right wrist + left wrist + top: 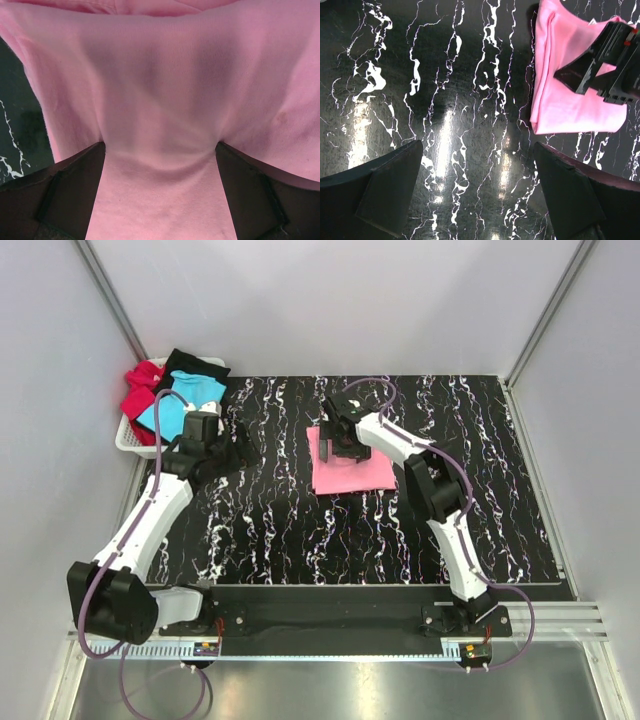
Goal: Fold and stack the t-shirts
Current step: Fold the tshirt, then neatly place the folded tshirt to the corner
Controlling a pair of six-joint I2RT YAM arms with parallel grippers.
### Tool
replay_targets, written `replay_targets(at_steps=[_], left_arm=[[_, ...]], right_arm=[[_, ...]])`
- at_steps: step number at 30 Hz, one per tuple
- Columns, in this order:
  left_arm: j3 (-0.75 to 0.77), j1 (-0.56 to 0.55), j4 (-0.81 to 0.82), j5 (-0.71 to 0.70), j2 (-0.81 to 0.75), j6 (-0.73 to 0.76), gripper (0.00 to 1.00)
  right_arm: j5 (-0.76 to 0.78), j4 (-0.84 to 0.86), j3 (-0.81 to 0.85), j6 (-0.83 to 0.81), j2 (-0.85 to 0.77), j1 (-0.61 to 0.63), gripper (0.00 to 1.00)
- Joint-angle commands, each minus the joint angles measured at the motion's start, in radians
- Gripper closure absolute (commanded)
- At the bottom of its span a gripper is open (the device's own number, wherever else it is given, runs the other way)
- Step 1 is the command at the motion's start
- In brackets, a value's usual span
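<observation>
A folded pink t-shirt [352, 476] lies flat near the middle of the black marbled table. My right gripper [344, 446] stands open over its far part. In the right wrist view both spread fingertips [95, 155] press down on the pink cloth [160, 75], which dimples at each tip and is not pinched. My left gripper [232, 452] hovers open over bare table, left of the shirt. Its wrist view shows nothing between its fingers [395, 185], with the pink shirt [565, 110] off to the right. Turquoise [182, 406], red [144, 390] and black [192, 364] t-shirts lie heaped in the basket.
The white plastic basket [127, 440] sits at the table's back left corner, just behind my left wrist. Grey walls close in the table on the left, right and back. Both arm bases are bolted along the near edge.
</observation>
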Motion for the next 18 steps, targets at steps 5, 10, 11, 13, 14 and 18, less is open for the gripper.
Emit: replay_targets(at_steps=[5, 10, 11, 13, 14, 18], left_arm=[[-0.022, 0.013, 0.029, 0.005, -0.023, 0.019, 0.01], [-0.014, 0.014, 0.025, 0.005, -0.011, 0.023, 0.01], [-0.010, 0.014, 0.025, 0.006, -0.005, 0.023, 0.01], [0.003, 0.014, 0.022, 0.017, 0.004, 0.023, 0.01], [0.007, 0.014, 0.022, 0.026, 0.015, 0.023, 0.01], [0.023, 0.014, 0.018, 0.048, 0.037, 0.022, 0.01]], right_arm=[[0.071, -0.051, 0.005, -0.074, 0.062, -0.075, 0.00], [0.079, -0.030, -0.078, -0.132, 0.015, -0.173, 0.00], [0.050, -0.016, -0.089, -0.152, -0.005, -0.193, 0.00], [-0.030, 0.027, -0.111, -0.237, -0.022, -0.253, 0.00], [-0.036, 0.035, -0.117, -0.270, -0.027, -0.267, 0.00], [-0.015, 0.052, -0.109, -0.362, -0.048, -0.319, 0.00]])
